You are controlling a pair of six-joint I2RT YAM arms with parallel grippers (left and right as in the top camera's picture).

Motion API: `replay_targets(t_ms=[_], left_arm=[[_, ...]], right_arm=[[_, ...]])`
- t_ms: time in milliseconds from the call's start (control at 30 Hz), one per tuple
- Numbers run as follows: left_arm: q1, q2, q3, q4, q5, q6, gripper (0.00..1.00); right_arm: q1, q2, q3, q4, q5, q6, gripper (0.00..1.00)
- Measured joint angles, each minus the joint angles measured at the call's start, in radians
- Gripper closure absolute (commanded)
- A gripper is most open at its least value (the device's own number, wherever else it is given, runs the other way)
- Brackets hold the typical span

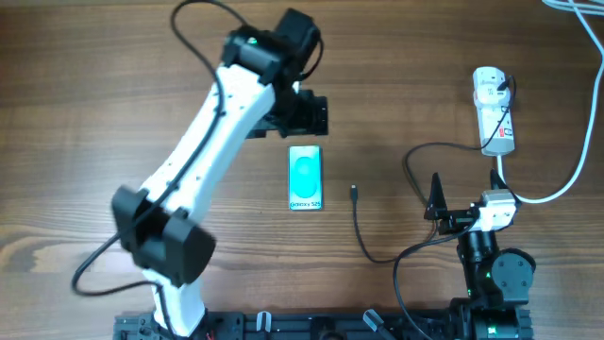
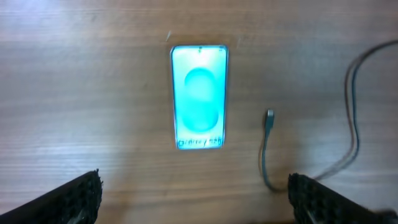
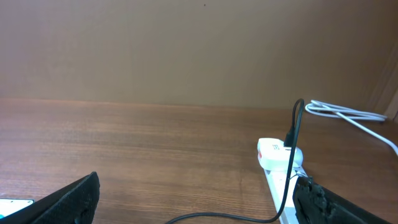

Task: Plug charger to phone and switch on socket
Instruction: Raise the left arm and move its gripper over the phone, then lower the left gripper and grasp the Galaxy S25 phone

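The phone point(image 1: 305, 178) lies flat on the wooden table, cyan screen up, dark text at its near short edge; it also shows in the left wrist view point(image 2: 199, 97). The charger's connector tip point(image 1: 354, 192) lies loose on the table to the right of the phone, apart from it point(image 2: 269, 118). Its thin black cable point(image 1: 377, 257) curves right and up to the white socket strip point(image 1: 494, 111), where it enters a white block point(image 3: 277, 152). My left gripper point(image 1: 307, 115) is open and empty, just beyond the phone's far end point(image 2: 196, 199). My right gripper point(image 1: 467, 194) is open and empty below the socket point(image 3: 196, 199).
A thick white cord point(image 1: 566, 179) loops from the socket toward the table's right edge and far corner. The left arm point(image 1: 198, 151) stretches diagonally over the left half of the table. The robot bases and their black cables point(image 1: 415, 302) sit along the near edge.
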State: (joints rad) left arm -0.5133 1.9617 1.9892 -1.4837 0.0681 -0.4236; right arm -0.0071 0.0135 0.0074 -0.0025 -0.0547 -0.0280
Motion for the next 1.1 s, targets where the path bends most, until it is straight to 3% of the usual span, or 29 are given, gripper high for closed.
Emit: replay_targets(t_ms=[400,767,1100], left_arm=[[-0.001,0.167,-0.010,0.045,-0.018,0.000,0.00],[-0.001,0.169,-0.110,0.087,0.109,0.067,0.00],[-0.026,0.169,-0.201,0.174,0.100,0.002,0.00]], right_arm=[[0.000,0.000,0.000,0.000,0.000,0.000,0.00],[0.000,0.000,0.000,0.000,0.000,0.000,0.00],[0.000,0.000,0.000,0.000,0.000,0.000,0.00]])
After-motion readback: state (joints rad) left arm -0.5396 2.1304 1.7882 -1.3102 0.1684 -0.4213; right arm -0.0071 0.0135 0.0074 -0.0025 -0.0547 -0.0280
